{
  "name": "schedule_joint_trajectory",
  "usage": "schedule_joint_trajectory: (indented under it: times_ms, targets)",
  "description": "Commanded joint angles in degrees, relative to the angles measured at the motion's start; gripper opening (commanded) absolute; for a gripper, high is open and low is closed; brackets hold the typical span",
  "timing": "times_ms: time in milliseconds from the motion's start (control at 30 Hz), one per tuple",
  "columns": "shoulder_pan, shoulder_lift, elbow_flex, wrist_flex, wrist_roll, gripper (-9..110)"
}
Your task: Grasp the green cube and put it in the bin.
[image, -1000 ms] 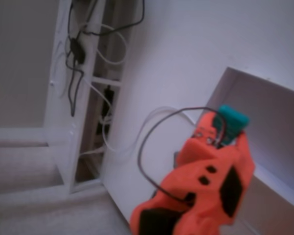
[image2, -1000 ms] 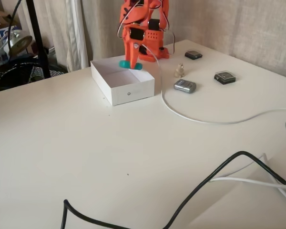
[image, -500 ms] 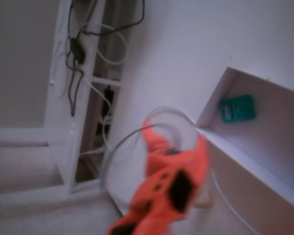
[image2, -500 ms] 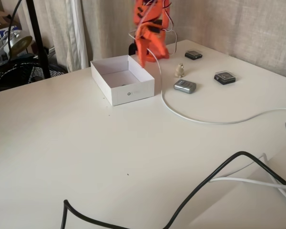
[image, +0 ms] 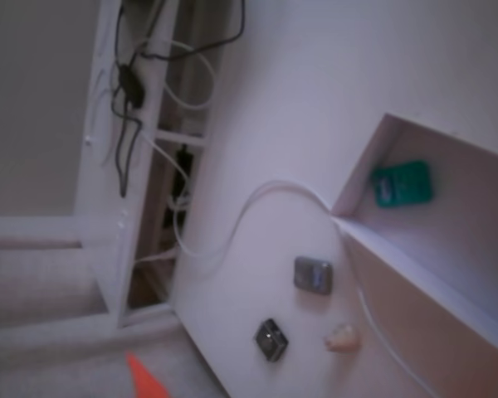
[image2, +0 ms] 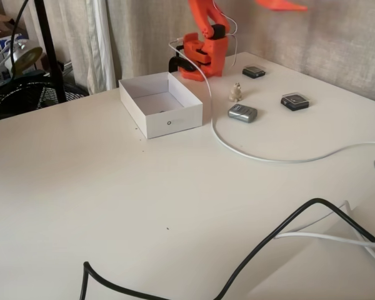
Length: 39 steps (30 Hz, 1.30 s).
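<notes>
Gripper (image2: 281, 5) sits high at the top edge of my view, blurred, touching nothing; I can't tell its jaw gap. I see the green cube (image: 402, 184) inside the bin (image: 361, 174), by one wall.

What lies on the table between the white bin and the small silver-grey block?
Only a white cable, curving across bare tabletop between the white bin and silver-grey block, in both fixed views.

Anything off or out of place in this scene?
Nothing stands out. The green cube lies flat inside the bin, and nothing looks spilled or damaged. The small grey blocks sit apart on the table.
</notes>
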Motion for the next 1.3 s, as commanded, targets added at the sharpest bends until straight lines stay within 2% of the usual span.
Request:
schedule_joint_trajectory:
  times_ms: [0, 33, 100, 467, 600, 833, 933, 1067, 1267]
  targets:
    - [-3.43, 12.3, 7.56, 9.93, 2.64, 37]
    - [-3.96, 16.35, 11.25, 12.74, 2.64, 37]
    - [-4.13, 23.82, 17.4, 17.05, 4.48, 23]
    - [-5.89, 44.56, 36.3, 29.88, 4.83, 20]
    - [-6.5, 45.26, 38.23, 33.66, 7.21, 20]
    - [-4.57, 45.26, 40.34, 42.01, 5.62, 17]
    - [-5.45, 45.26, 40.34, 42.45, 6.15, 10]
    - [-5.63, 45.26, 40.34, 42.45, 6.15, -8]
    - [-6.33, 45.26, 40.34, 42.45, 5.89, -8]
